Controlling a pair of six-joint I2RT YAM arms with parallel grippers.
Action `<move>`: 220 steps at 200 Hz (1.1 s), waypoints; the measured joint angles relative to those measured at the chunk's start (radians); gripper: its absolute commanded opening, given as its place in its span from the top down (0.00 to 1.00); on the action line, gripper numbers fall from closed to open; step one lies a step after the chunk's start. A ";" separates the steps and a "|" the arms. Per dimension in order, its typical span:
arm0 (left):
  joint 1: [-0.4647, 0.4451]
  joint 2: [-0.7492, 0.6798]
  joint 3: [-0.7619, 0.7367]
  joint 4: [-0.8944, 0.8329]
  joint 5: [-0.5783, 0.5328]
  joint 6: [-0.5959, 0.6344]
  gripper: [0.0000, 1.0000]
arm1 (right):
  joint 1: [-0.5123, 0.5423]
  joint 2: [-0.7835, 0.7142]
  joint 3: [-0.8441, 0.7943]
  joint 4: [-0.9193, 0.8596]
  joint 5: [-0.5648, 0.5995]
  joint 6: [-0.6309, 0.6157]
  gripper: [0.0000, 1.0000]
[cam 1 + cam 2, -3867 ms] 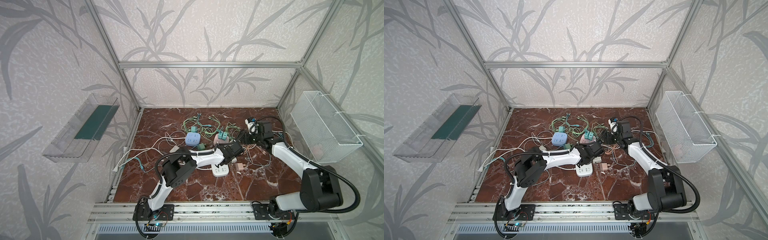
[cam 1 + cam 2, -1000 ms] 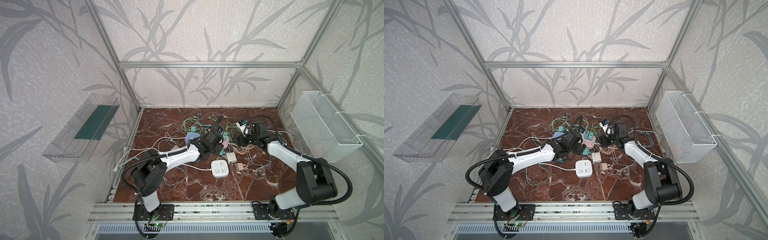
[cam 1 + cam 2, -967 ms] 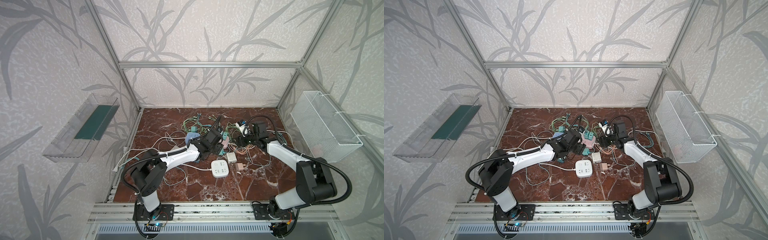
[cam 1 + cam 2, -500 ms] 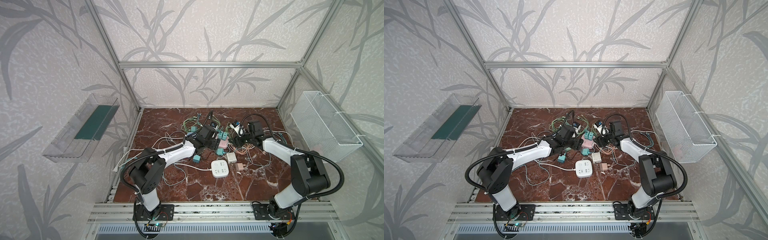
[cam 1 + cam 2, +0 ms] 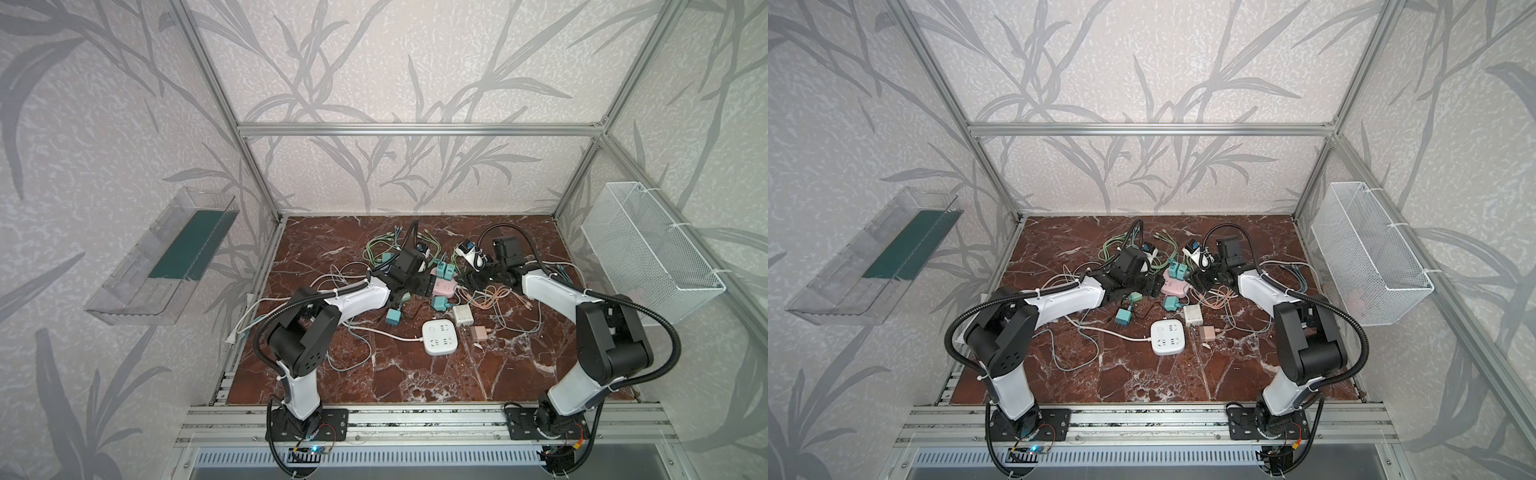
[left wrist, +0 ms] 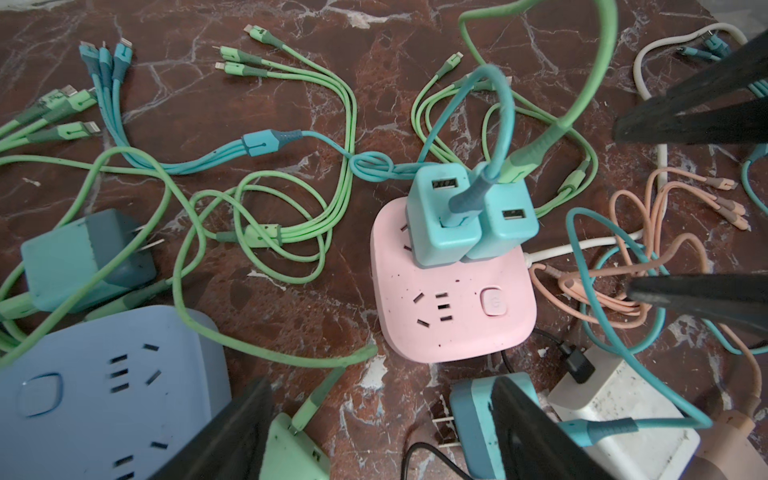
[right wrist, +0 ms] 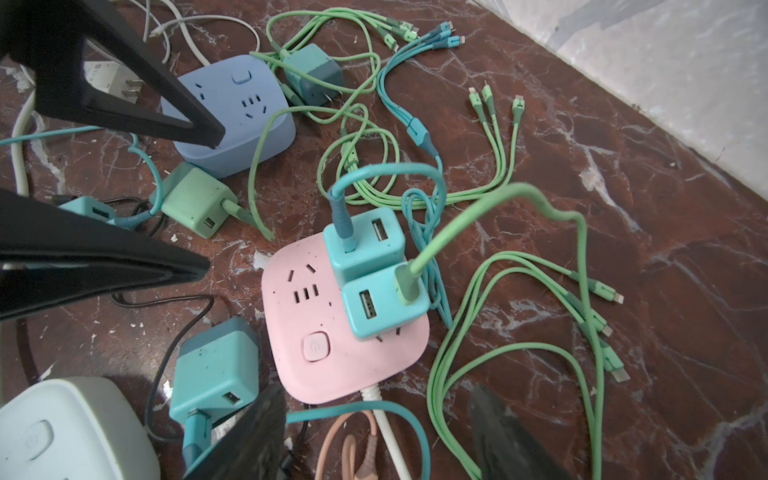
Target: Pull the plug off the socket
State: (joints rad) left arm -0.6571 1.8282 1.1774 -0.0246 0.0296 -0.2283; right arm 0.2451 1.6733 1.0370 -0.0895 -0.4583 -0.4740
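Note:
A pink socket point(image 5: 444, 286) point(image 5: 1173, 287) lies among tangled cables in the middle of the marble floor. Two teal plugs stand side by side in it, one point(image 6: 442, 224) point(image 7: 363, 245) with a blue-green cable, one point(image 6: 505, 220) point(image 7: 384, 307) with a light green cable. My left gripper point(image 5: 417, 286) point(image 6: 380, 432) hangs open just left of the socket, over loose chargers. At the socket's right side my right gripper point(image 5: 471, 280) point(image 7: 374, 436) is open above its white cord and other cables. Neither gripper touches the plugs.
A blue socket point(image 6: 104, 395) point(image 7: 232, 116) lies left of the pink one. A white socket point(image 5: 439, 336), a white charger point(image 5: 462, 316) and a loose teal charger point(image 5: 393, 318) lie nearer the front. A wire basket point(image 5: 648, 257) hangs on the right wall, a clear shelf point(image 5: 162, 257) on the left.
My left gripper has swung from the white socket back towards the pink socket, and the right gripper has come in from the right. In the last half second hardly anything moved.

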 measured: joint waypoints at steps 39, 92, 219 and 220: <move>0.011 0.031 0.019 0.003 0.021 -0.001 0.18 | 0.009 0.057 0.050 -0.027 -0.005 -0.051 0.30; 0.013 0.089 0.069 0.000 0.055 -0.011 0.19 | 0.028 0.118 0.079 -0.053 0.011 -0.088 0.32; 0.014 0.200 0.212 -0.077 0.135 0.000 0.20 | 0.032 0.214 0.200 -0.116 0.021 -0.167 0.40; 0.014 0.200 0.212 -0.077 0.135 0.000 0.20 | 0.032 0.215 0.201 -0.117 0.021 -0.167 0.40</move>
State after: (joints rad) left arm -0.6430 2.0281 1.3891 -0.1020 0.1650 -0.2279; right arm 0.2768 1.8881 1.2381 -0.2070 -0.4374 -0.6415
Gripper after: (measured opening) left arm 0.803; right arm 0.612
